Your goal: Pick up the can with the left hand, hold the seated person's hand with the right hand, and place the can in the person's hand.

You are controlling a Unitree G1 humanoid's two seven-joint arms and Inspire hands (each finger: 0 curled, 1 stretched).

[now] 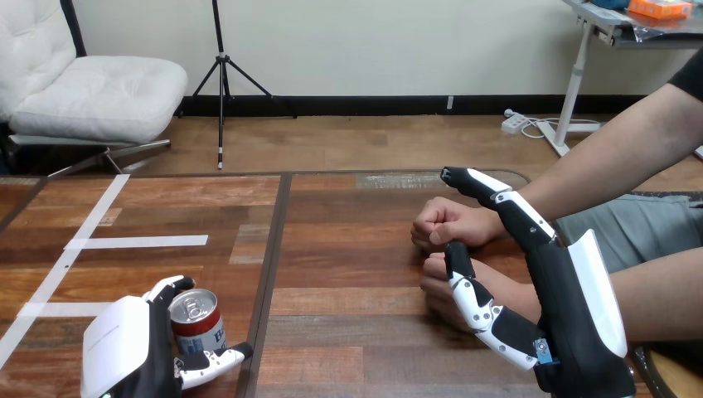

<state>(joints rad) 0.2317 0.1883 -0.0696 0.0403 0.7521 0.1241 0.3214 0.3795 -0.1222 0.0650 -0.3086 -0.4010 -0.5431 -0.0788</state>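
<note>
The left hand (pixel 133 352) had its fingers and thumb open about the can (pixel 197 323), which stood upright at the near left of the bench (pixel 348 249). We could not tell whether the can was clear of the wood or resting on it. The right hand (pixel 572 332) had its fingers straight, reaching alongside the wrist of the person's farther fist (pixel 448 222), with its thumb beside the person's nearer fist (pixel 439 286). We saw nothing of it wrapped round either one. Both of the person's hands were clenched, well apart from the can. We judged the grasp not yet made. The hold on the person's hand, the carry across and the placing were not yet done.
</note>
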